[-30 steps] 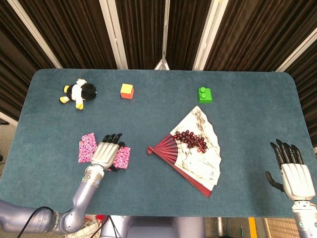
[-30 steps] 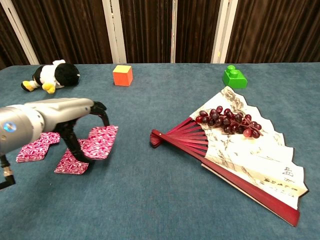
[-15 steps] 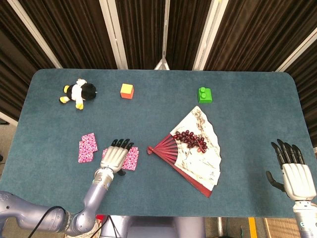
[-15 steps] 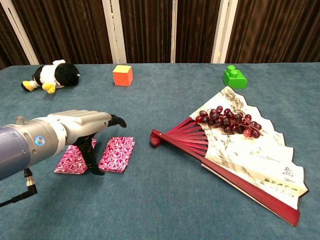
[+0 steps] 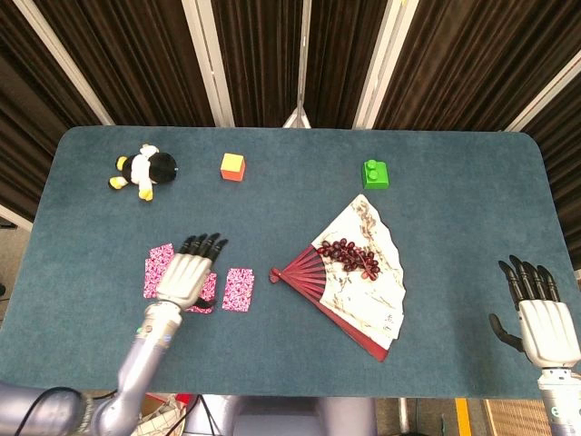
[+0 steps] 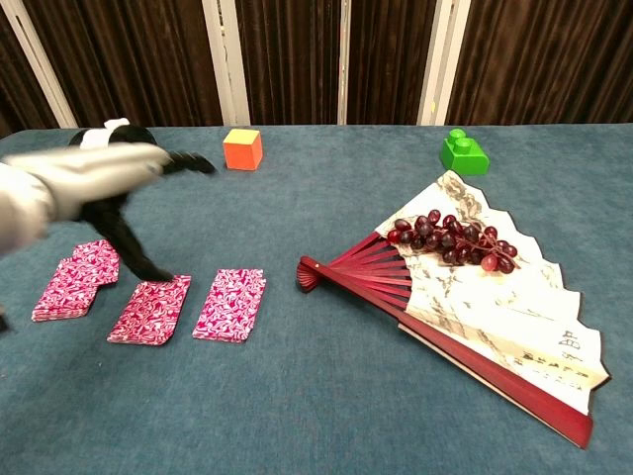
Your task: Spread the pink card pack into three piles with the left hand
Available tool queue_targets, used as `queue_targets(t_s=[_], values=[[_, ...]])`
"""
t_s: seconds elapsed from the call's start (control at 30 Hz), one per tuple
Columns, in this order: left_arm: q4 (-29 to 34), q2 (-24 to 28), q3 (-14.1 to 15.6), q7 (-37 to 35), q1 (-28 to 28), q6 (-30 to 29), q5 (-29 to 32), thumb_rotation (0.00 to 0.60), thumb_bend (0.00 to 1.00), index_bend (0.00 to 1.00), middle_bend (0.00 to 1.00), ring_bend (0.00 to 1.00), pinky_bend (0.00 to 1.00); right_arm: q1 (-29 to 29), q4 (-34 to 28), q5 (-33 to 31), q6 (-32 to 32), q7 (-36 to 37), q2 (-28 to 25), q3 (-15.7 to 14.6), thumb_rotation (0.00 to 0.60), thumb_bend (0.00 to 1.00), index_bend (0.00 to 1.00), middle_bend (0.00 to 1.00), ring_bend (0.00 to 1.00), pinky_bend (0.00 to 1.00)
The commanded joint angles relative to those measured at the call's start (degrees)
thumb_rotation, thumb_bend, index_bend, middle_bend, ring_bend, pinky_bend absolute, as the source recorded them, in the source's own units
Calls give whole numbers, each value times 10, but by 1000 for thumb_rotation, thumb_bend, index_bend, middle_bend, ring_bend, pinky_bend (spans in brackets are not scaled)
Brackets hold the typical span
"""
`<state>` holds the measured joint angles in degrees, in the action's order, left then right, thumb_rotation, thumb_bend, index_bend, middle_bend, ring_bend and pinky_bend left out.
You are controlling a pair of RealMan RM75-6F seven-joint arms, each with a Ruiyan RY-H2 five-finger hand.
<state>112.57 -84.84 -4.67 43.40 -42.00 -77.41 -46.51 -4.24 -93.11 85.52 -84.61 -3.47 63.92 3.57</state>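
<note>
Three pink card piles [image 6: 158,302] lie separate (blurred left robot hand [image 6: 94,183] above).

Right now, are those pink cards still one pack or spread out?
Spread out: the chest view shows three separate pink piles lying side by side on the table, with the left hand above them.

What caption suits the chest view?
Left hand above three pink card piles, beside a fan with grapes.

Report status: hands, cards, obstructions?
Left hand open, above middle pile. Right hand open, idle at table edge. Cards in three piles. Fan to their right, apart from them.
</note>
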Motion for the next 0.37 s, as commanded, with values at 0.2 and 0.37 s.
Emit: queue_targets(t_s=[0.2,0.37], values=[[-39,147,143,-151,152,-124,-255,600,150,0,0,0,0,0,-2,1,-3,-19,5,-1,600,367,0,0,0,51],[-84,167,168,-213,208,-174,-300,600,137,0,0,0,0,2,-3,-1,-4,-31,8,-1,600,367,0,0,0,51]])
